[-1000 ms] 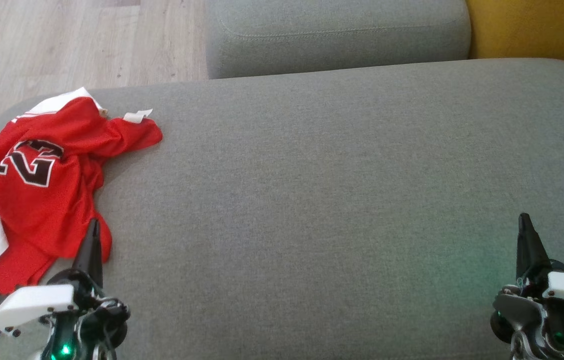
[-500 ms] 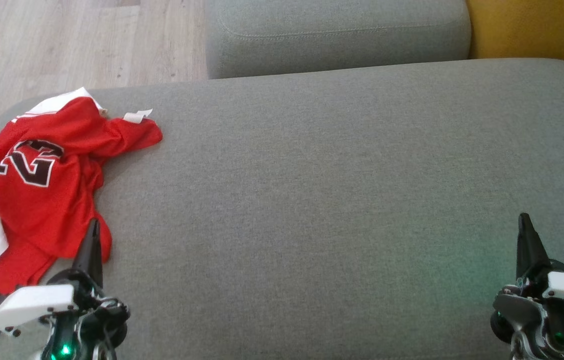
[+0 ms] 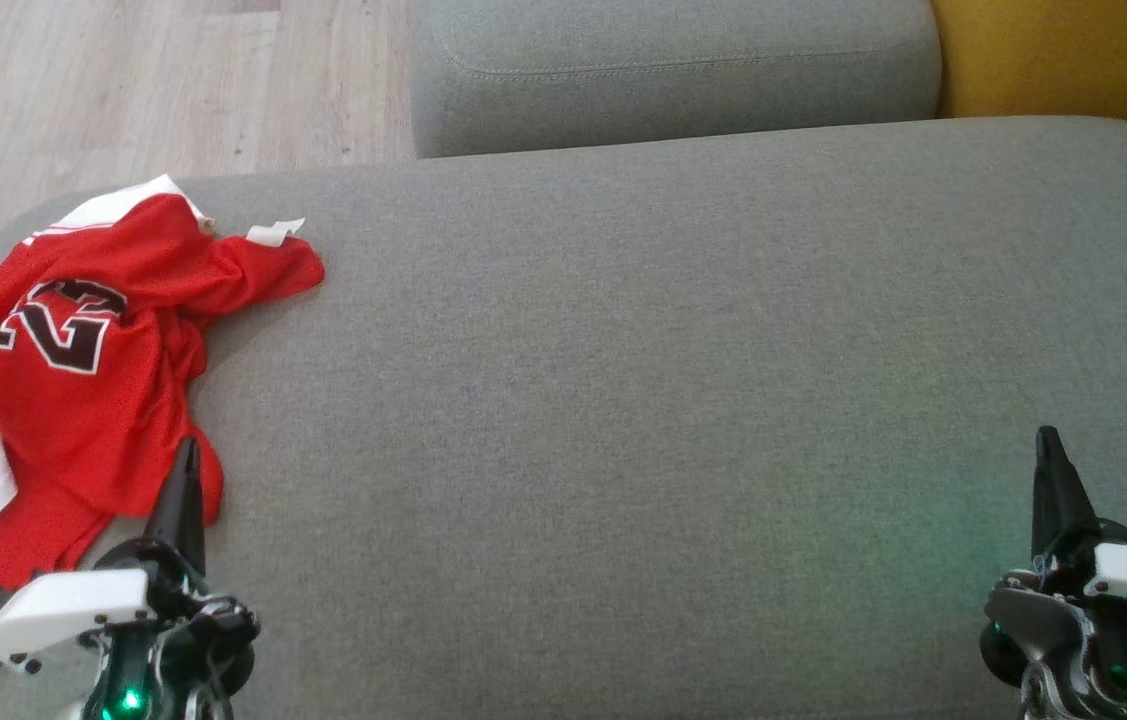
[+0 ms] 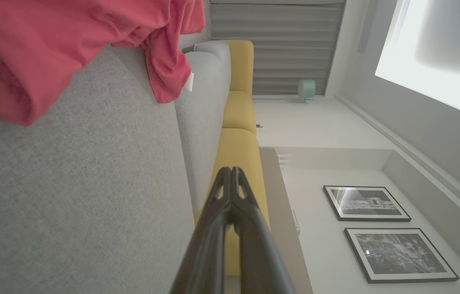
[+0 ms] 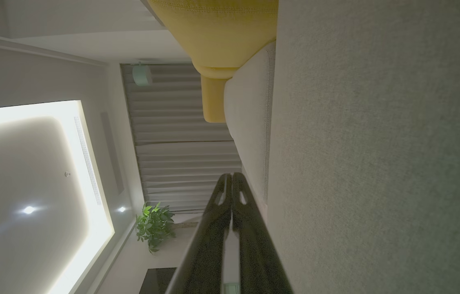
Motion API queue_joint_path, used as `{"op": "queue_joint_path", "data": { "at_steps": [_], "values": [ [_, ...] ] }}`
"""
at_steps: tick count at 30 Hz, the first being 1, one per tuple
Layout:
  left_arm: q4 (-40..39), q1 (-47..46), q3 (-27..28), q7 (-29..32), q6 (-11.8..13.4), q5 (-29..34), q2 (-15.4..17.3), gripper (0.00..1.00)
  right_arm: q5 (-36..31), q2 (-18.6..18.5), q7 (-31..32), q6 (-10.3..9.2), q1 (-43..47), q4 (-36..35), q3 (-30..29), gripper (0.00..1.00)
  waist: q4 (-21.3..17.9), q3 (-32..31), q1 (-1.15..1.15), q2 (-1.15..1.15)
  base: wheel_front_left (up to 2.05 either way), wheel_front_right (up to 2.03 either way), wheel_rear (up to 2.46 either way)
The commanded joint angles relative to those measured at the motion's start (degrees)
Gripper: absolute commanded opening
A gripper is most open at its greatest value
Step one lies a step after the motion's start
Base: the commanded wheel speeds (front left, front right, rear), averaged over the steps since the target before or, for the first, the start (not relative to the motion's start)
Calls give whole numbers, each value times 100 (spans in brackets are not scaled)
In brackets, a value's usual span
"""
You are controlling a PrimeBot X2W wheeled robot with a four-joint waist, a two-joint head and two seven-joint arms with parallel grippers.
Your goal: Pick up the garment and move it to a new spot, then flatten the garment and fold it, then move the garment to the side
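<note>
**On the cushion's left end: jersey bunched up, both pincers empty**

Far left on the grey cushion [image 3: 623, 400] sits the jersey [image 3: 73, 370], red with white trim and a black number face up. It's crumpled, folds everywhere, and reaches the cushion's left edge. The left pincer [image 3: 186, 447] is at lower left with its fingers pressed together, gripping nothing. In the head view its tip overlaps the jersey's near hem, but the left wrist view shows bare cushion between the two. Over at lower right, the right pincer [image 3: 1048, 437] is well apart from the jersey, fingers closed tight and empty, above bare fabric. Beyond lie a second cushion [image 3: 673, 70], a yellow cushion [image 3: 1073, 60] at top right, and wood floor [image 3: 123, 90] at top left.
</note>
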Motion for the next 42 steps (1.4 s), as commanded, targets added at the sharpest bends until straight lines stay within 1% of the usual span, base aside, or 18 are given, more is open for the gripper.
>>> {"op": "queue_joint_path", "data": {
  "at_steps": [1, 10, 11, 13, 20, 26, 32, 33, 42],
  "values": [
    [-211, -299, 202, 43, -41, 18, 50, 0, 42, -57, 32, 41, -320, -218, 122, 0, 0, 0, 0, 0, 0, 0, 0],
    [-211, -299, 202, 43, -41, 18, 50, 0, 42, -57, 32, 41, -320, -218, 122, 0, 0, 0, 0, 0, 0, 0, 0],
    [3, 0, 0, -2, 1, 0, 0, 100, 0, 0, -2, 0, 0, 1, 0, 100, 0, 0, 0, 0, 0, 0, 0],
    [149, 66, -14, -12, 5, 1, -19, 100, -2, 5, -5, -5, 49, 155, 8, 100, 0, 0, 0, 0, 0, 0, 0],
    [96, 79, -122, -130, 19, 56, -15, 100, -105, -3, -119, -3, 107, 66, 85, 100, 6, -5, 0, 0, 0, 0, 0],
    [46, 93, -182, -230, 46, 170, -11, 100, -353, -20, -223, -1, 142, -11, 150, 100, 15, -13, 0, 0, 0, 0, 0],
    [-15, 107, -229, -331, 108, 481, -8, 100, -827, -40, -327, 2, 166, -132, 199, 100, 24, -30, 0, 0, 0, 0, 0],
    [-15, 107, -229, -331, 108, 481, -8, 100, -827, -40, -327, 2, 166, -132, 199, 100, 24, -30, 0, 0, 0, 0, 0],
    [-83, 140, -359, -482, 247, 1267, 14, 100, -1896, -67, -479, 5, 209, -368, 315, 100, 42, -63, 0, 0, 0, 0, 0]
  ]
}}
